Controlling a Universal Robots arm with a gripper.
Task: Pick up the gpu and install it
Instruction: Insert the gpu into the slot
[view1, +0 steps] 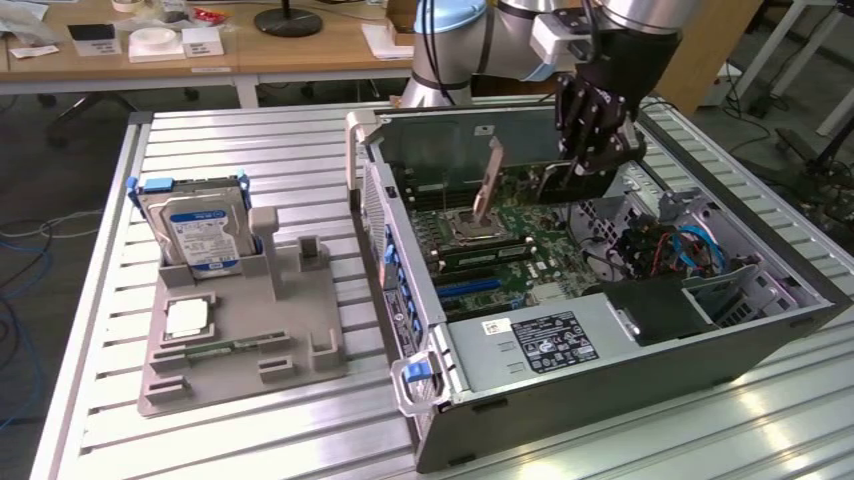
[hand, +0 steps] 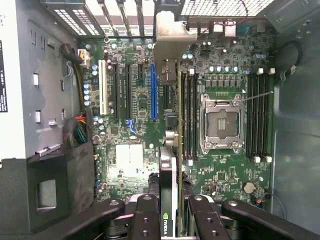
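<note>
Green circuit board under a black cooler: the gpu (hand: 168, 195) looks light and stiff but probably fragile, best taken by its flat faces, clear of the contact edge. The hand (hand: 172, 217) pinches it that way. The card hangs edge-down directly beneath the hand, over the motherboard (hand: 131, 159) slots inside the computer case (view1: 641, 375).

A hard drive (view1: 200, 230) stands upright in a grey holder (view1: 300, 330), a memory stick (view1: 227, 347) flat on its base; an open case (view1: 641, 380) sits beside it on the desk (view1: 240, 445).
</note>
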